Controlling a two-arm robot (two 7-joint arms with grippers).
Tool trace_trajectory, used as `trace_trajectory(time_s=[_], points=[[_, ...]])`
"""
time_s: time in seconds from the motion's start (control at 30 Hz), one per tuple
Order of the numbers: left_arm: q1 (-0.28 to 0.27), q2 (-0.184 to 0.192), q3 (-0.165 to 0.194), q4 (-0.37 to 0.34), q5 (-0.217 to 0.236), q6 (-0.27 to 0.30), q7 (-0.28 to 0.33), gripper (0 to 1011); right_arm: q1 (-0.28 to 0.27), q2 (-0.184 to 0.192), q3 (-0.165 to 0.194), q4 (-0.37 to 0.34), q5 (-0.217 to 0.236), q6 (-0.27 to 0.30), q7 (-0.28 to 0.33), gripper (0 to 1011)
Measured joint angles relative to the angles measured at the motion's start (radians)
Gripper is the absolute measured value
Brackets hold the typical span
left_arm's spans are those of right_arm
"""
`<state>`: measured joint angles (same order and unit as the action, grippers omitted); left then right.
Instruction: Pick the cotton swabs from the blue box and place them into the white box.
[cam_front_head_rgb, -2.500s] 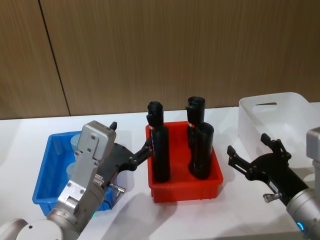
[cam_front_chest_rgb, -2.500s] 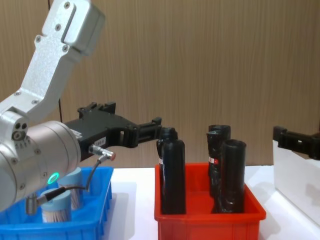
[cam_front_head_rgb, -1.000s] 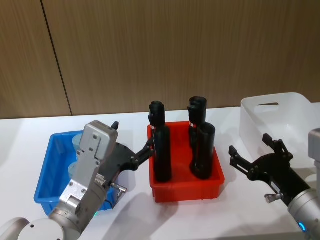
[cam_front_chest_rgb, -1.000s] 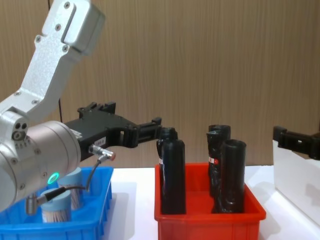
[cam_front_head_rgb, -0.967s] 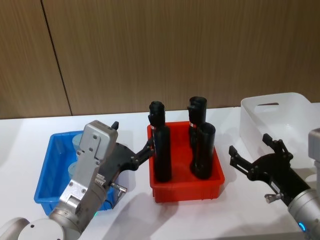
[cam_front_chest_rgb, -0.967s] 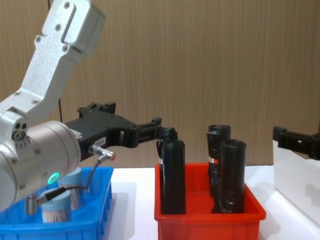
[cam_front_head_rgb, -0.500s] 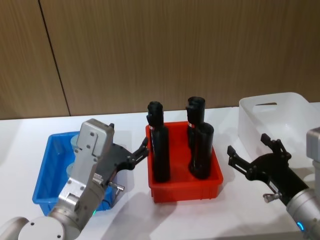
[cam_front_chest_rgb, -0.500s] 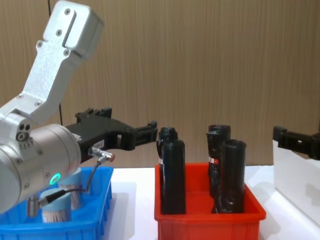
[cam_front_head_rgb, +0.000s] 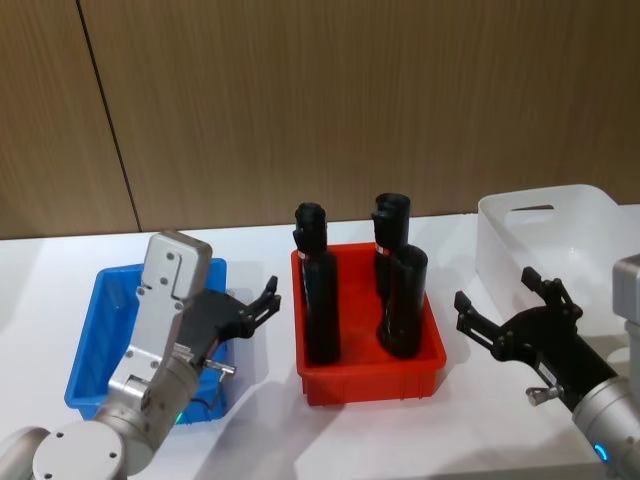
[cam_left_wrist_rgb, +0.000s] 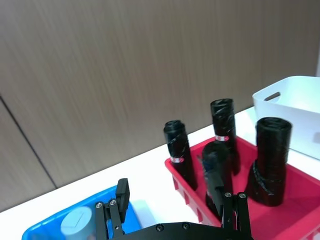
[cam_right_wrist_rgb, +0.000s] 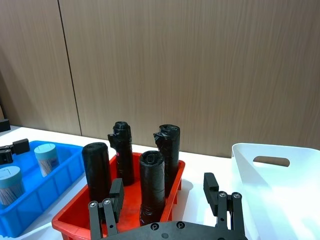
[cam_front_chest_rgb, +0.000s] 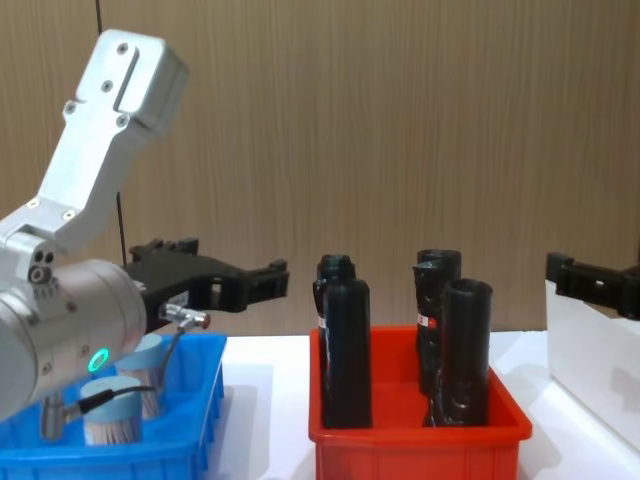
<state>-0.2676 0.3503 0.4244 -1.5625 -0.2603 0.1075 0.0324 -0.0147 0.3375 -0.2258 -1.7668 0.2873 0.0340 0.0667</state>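
Observation:
The blue box (cam_front_head_rgb: 103, 312) sits at the table's left. Inside it stand cotton swabs tubs (cam_front_chest_rgb: 112, 412) with pale blue caps, also seen in the right wrist view (cam_right_wrist_rgb: 46, 158). My left gripper (cam_front_head_rgb: 262, 303) hangs open and empty over the blue box's right edge, its fingers pointing toward the red bin. In the chest view the left gripper (cam_front_chest_rgb: 255, 281) is well above the tubs. The white box (cam_front_head_rgb: 500, 250) stands at the far right. My right gripper (cam_front_head_rgb: 495, 296) is open and empty, low over the table in front of the white box.
A red bin (cam_front_head_rgb: 370, 385) with four tall black cylinders (cam_front_head_rgb: 321, 300) stands between the two boxes. A wooden wall runs behind the table. Bare white table lies in front of the red bin and between it and the white box.
My left gripper has drawn back to the left, away from the red bin's black cylinder and over the blue box. The right arm has not moved.

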Motion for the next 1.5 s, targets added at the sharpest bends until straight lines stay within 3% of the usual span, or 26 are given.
trace_trajectory(time_s=[0.4, 0.83, 1.13, 1.5], points=[[0.009, 0.004, -0.029, 0.003, -0.067, 0.038, 0.078, 1004, 0.0, 0.0, 0.0, 0.0, 0.0, 0.0, 0.0, 1001], [0.023, 0.013, -0.073, 0.024, -0.184, 0.052, 0.16, 1004, 0.0, 0.0, 0.0, 0.0, 0.0, 0.0, 0.0, 1001], [0.001, 0.006, -0.094, 0.075, -0.23, 0.07, 0.166, 1004, 0.0, 0.0, 0.0, 0.0, 0.0, 0.0, 0.0, 1001], [-0.053, -0.013, -0.113, 0.172, -0.254, 0.104, 0.114, 1004, 0.0, 0.0, 0.0, 0.0, 0.0, 0.0, 0.0, 1001]])
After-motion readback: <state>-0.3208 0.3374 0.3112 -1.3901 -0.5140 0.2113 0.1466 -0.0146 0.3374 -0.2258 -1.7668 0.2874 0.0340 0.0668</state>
